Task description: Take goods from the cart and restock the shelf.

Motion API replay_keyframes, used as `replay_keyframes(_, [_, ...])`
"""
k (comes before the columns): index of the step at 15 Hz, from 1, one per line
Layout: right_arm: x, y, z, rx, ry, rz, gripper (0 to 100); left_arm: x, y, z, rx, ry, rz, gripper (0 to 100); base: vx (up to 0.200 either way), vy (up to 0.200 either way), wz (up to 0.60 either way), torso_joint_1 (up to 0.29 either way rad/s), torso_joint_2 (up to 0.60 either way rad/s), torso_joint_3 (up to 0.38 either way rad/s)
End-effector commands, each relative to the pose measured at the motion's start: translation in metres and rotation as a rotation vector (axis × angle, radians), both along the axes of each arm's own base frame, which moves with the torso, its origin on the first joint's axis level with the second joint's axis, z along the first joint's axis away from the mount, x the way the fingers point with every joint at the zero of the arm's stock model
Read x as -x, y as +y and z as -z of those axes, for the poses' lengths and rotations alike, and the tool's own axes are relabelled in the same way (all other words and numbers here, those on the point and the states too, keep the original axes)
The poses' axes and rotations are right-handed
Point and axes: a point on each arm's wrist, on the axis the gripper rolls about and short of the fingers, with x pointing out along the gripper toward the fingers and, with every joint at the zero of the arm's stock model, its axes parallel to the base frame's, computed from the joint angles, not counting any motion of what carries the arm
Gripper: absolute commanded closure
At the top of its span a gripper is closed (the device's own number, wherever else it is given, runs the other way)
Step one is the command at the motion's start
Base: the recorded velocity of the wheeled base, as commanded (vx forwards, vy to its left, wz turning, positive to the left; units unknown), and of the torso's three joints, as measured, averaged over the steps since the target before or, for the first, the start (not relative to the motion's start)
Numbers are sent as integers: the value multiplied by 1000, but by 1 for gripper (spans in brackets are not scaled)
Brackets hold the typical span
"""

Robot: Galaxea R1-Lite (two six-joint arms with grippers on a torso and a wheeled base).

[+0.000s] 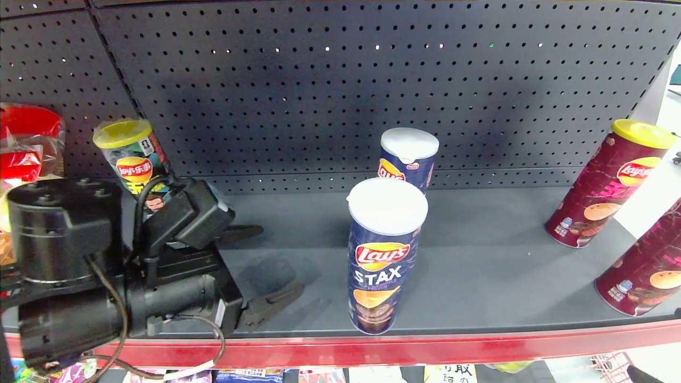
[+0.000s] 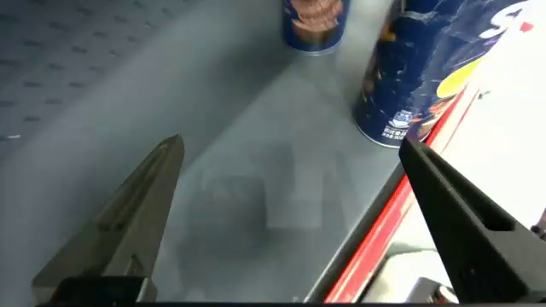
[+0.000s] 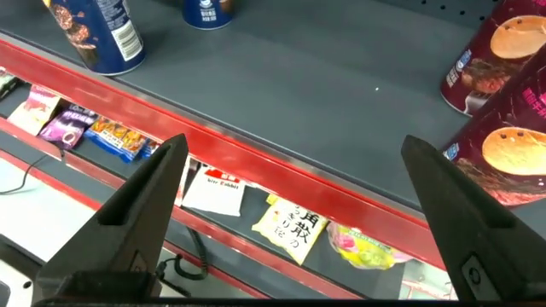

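The front blue can (image 1: 384, 255) carries a red-and-yellow logo with a white word in capitals below it. The rear blue can (image 1: 407, 159), the yellow-lidded can (image 1: 133, 159) and the maroon can (image 1: 606, 186) bear the same logo. A yellow packet (image 3: 294, 228) under the shelf (image 1: 505, 276) shows black characters.

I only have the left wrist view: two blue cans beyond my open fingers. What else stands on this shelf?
Observer: A maroon can with a yellow lid and a second maroon can nearer the edge stand at the right end of the shelf.
Operator: Anything at the left end?
Observer: A yellow-lidded can stands there, at the back.
Operator: Is the right gripper carrying stock?
Observer: No, the right gripper is open and empty, near the shelf's red front edge.
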Motion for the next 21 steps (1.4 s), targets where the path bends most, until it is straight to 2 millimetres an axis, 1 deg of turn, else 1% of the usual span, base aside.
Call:
replay_keyframes(1, [0,0,0,1,1,3,0,-20,-22,15,-38,53,30,0,0,0,0,0,0,0])
replay_keyframes(2, [0,0,0,1,1,3,0,-23,-24,15,-40,55,30,0,0,0,0,0,0,0])
replay_keyframes(3, [-1,0,-1,0,-1,3,0,-33,-31,18,-46,61,30,0,0,0,0,0,0,0])
replay_keyframes(4, [-1,0,-1,1,2,3,0,-35,-33,19,-48,64,30,0,0,0,0,0,0,0])
replay_keyframes(9, [-4,1,-2,-5,15,5,0,-41,-37,30,-70,96,35,0,0,0,0,0,0,0])
replay_keyframes(15, [-4,1,-2,-12,18,13,0,-40,-47,40,-95,120,77,0,0,0,0,0,0,0])
replay_keyframes(21, [-4,1,-2,-11,19,14,0,-50,-55,43,-105,115,84,0,0,0,0,0,0,0])
